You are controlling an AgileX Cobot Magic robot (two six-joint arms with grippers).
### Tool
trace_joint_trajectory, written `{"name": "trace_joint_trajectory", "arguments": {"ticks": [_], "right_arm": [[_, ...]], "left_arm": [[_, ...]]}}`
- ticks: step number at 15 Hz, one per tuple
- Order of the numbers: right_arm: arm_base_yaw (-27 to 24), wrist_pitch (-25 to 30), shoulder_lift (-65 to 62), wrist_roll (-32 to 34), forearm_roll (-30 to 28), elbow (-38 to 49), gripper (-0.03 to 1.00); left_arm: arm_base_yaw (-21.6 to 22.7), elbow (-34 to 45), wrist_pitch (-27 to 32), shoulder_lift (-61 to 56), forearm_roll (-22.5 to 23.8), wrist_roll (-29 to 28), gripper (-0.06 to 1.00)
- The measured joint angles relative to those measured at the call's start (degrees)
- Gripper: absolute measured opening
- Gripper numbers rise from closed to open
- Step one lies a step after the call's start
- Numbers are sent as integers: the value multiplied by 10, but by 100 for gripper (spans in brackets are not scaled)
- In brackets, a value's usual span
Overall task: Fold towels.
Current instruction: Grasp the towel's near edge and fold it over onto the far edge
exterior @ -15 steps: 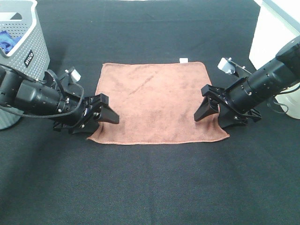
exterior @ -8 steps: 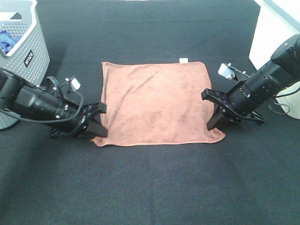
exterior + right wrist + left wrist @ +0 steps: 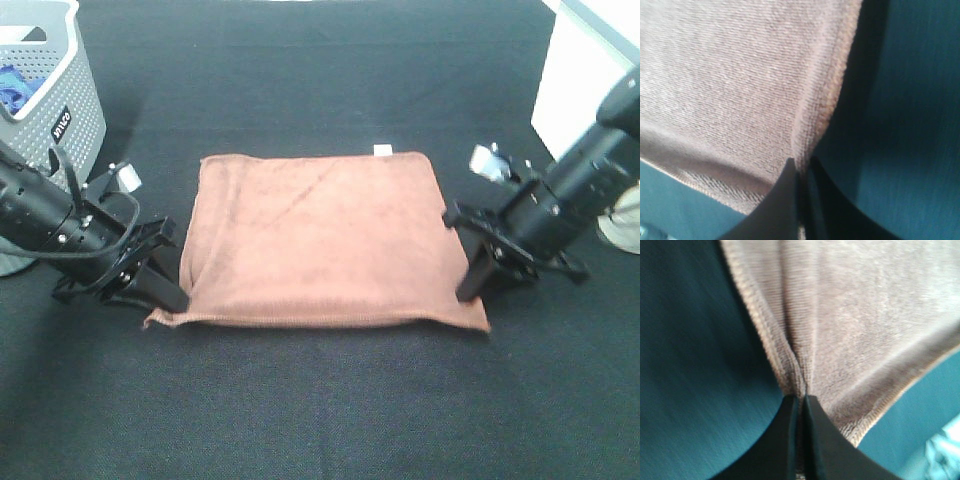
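We count one towel (image 3: 315,235), two grippers and one grey basket (image 3: 62,115). The towel lies mid-frame in the high view on the black table (image 3: 320,410). It is reddish-brown and squarish with a stitched hem, and a small white tag (image 3: 382,150) sits on its upper edge.

At the lower-left corner the left gripper (image 3: 168,298) is clamped on the cloth, and at the lower-right corner the right gripper (image 3: 470,292) likewise. Both wrist views show the jaws pressed together with fabric pinched between them.

Bare table lies above and below the towel. The basket stands upper left, well apart.
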Motion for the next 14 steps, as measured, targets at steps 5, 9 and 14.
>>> {"name": "trace_joint_trajectory", "arguments": {"ticks": [5, 9, 14], "right_arm": [[1, -5, -3, 0, 0, 53, 0], [1, -18, -3, -2, 3, -23, 0], [1, -19, 45, -3, 3, -183, 0]], "left_arm": [[-1, 72, -23, -19, -2, -10, 1], [-1, 63, -71, -22, -117, 61, 1], [-1, -58, -99, -5, -187, 98, 1]]}}
